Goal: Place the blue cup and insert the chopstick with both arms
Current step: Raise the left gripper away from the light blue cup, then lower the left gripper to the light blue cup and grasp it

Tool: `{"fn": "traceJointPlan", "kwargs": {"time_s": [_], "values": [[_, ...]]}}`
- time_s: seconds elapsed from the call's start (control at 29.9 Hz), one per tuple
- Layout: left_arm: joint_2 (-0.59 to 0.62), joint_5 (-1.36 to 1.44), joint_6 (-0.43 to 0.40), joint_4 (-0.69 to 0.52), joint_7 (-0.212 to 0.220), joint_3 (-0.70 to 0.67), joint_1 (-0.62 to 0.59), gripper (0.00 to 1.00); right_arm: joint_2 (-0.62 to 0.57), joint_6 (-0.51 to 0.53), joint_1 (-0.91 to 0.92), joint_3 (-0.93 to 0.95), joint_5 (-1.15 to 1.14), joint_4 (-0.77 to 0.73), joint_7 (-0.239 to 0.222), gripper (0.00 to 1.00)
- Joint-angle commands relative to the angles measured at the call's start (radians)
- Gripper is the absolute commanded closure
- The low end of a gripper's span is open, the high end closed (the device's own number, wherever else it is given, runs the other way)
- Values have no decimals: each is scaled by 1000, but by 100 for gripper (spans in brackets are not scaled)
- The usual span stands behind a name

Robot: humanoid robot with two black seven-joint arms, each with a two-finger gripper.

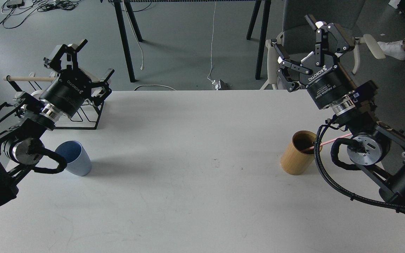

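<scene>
The pale blue cup [75, 158] stands upright near the table's left edge, partly behind my left arm's cable. My left gripper [91, 63] is raised above and behind it, over the wire rack, open and empty. The pink chopstick [325, 141] leans out of the tan wooden holder [299, 153] on the right, its outer end hidden behind my right arm. My right gripper [294, 45] hangs high above the holder, fingers spread open, holding nothing.
A black wire rack [86, 117] with a pale wooden rod [26, 78] and white mugs sits at the back left of the white table [188, 175]. Beyond the table's far edge stand black table legs [125, 42] and a grey chair [322, 21].
</scene>
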Motion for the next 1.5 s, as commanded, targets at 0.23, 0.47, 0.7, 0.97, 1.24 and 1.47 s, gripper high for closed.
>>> {"fn": "traceJointPlan", "kwargs": {"time_s": [0.23,0.47,0.7,0.97,1.24,1.47], "values": [[43,-80,0,5,0,-3,-20,1,-3,-1,-5,0,-2,-3,0,14],[-31,-81,0,164,0,-6,-84,1,0,1,-4,3,-2,-28,0,14],[148,-17,0,-81,0,-23,-92,1,-3,8,-2,35,-3,-26,0,14],[535,461,0,-423,0,14,-123,1,-20,8,-4,41,-3,-31,0,13],[751,885,0,-440,0,124,-130,1,-15,8,-12,38,-3,-31,0,12],[673,1169,35,-278,0,297,-132,1,-12,8,-25,37,-5,-31,0,12]]}}
